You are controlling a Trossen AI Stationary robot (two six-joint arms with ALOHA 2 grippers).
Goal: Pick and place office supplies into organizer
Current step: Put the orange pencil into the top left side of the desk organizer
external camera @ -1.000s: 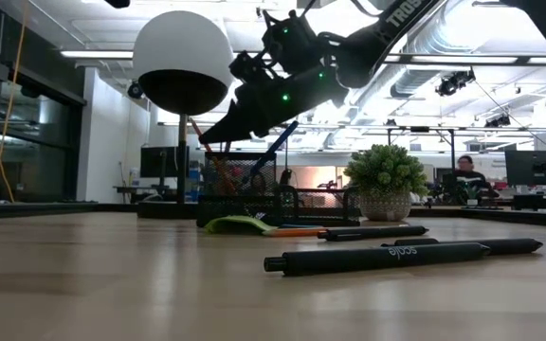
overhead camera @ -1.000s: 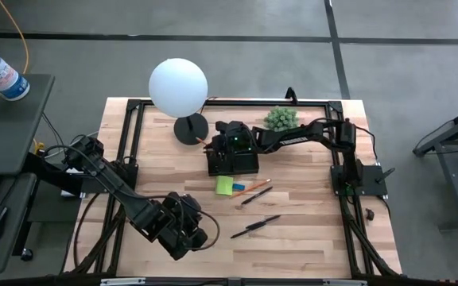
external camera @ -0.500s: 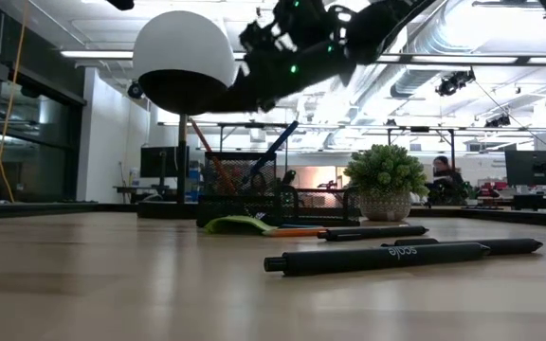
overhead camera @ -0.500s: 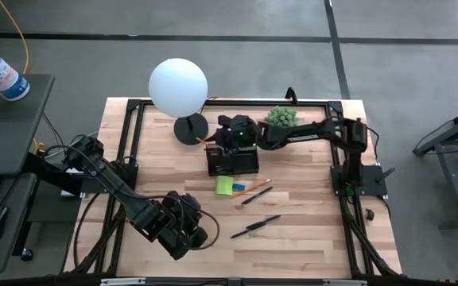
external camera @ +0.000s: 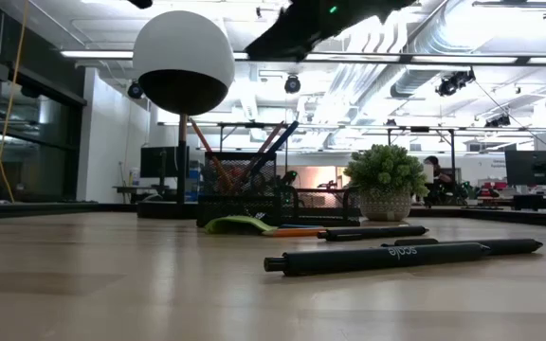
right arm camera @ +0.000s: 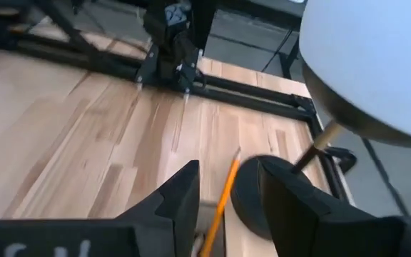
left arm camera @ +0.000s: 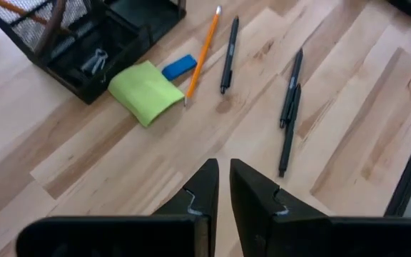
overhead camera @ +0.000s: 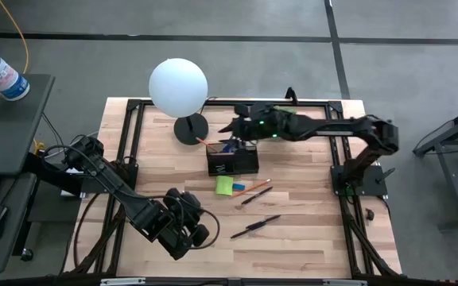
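Four loose pens and pencils, the nearest an orange pencil (overhead camera: 251,189) lying slantwise beside the lime-green sticky-note pad (overhead camera: 224,186), rest in front of the black mesh organizer (overhead camera: 232,161), nearer my clenched left gripper than my empty, parted right gripper (overhead camera: 233,127) above it.

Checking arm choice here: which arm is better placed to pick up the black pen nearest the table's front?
Left, probably. The left tool hovers beside that black pen, shut and empty; the right tool is open above the organizer, farther away.
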